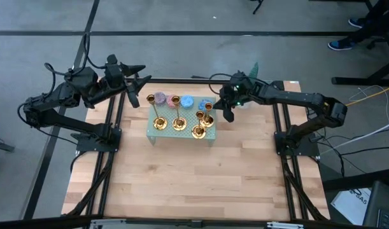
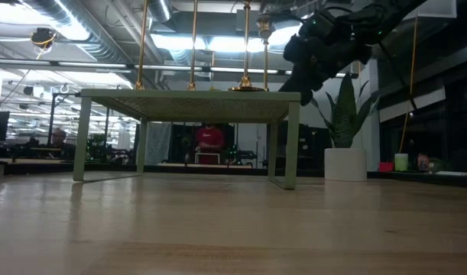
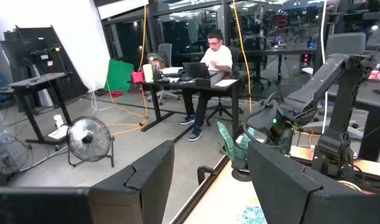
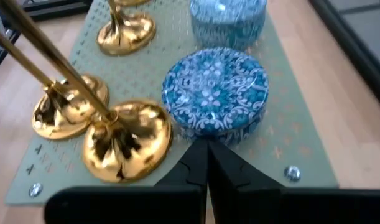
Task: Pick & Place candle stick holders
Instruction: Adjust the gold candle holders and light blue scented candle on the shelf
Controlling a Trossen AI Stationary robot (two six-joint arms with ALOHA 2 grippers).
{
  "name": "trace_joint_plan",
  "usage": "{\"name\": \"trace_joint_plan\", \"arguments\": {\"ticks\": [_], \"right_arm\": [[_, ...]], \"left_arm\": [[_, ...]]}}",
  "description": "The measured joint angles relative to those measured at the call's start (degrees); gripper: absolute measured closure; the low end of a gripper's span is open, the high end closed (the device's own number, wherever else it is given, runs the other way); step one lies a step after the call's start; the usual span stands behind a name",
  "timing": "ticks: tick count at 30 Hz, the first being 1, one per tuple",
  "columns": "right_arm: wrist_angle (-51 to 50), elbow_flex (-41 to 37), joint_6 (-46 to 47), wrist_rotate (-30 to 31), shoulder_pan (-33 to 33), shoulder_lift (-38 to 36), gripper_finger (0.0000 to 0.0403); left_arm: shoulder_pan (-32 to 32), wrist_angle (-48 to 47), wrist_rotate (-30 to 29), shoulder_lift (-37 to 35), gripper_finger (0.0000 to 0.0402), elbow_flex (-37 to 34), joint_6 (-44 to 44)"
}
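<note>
Four gold candle stick holders (image 1: 158, 124) (image 1: 178, 123) (image 1: 198, 131) (image 1: 207, 119) stand upright on their round bases on a small green perforated stand (image 1: 181, 137) at mid-table. Three of the bases show in the right wrist view (image 4: 124, 140) (image 4: 68, 112) (image 4: 124, 28). My right gripper (image 1: 227, 111) is shut and empty at the stand's right edge, pointing at a blue patterned tin (image 4: 214, 93). My left gripper (image 1: 134, 86) is open and empty, raised off the table's far left corner; its fingers show apart in the left wrist view (image 3: 208, 180). My right gripper's shut fingertips (image 4: 205, 155) stand just before the blue patterned tin's side wall (image 4: 208, 134), slanting down from the table's right. I cannot tell whether they touch it.
Round candles, purple-grey (image 1: 160, 98), pink (image 1: 174, 100) and blue (image 1: 186, 101), sit along the stand's far edge. The stand rests on thin legs (image 2: 290, 145). Bare wooden tabletop (image 1: 194, 184) lies nearer. A person sits at a desk (image 3: 214, 56) in the room beyond.
</note>
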Motion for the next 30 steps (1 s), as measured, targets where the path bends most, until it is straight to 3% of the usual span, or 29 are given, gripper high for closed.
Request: {"name": "trace_joint_plan", "arguments": {"ticks": [16, 19, 23, 27, 30], "right_arm": [[4.10, 0.89, -0.42, 0.00, -1.42, 0.96, 0.0399], [-0.50, 4.37, -0.24, -0.05, -1.81, 0.63, 0.0399], [-13.83, 10.56, -1.66, -4.57, -1.73, 0.22, 0.0395], [-30.40, 16.79, -4.18, -5.62, -0.27, 0.22, 0.0372], [-36.69, 19.20, -3.92, -5.60, 1.27, -0.22, 0.0350]], "left_arm": [[0.02, 0.01, -0.02, 0.00, 0.0201, 0.00, 0.13], [0.02, 0.03, -0.04, 0.00, 0.0201, 0.01, 0.15], [0.00, 0.03, -0.04, 0.00, 0.0201, 0.00, 0.18], [0.01, 0.03, -0.04, 0.00, 0.0201, 0.00, 0.19], [0.01, -0.10, -0.04, 0.00, 0.0201, 0.01, 0.20]]}}
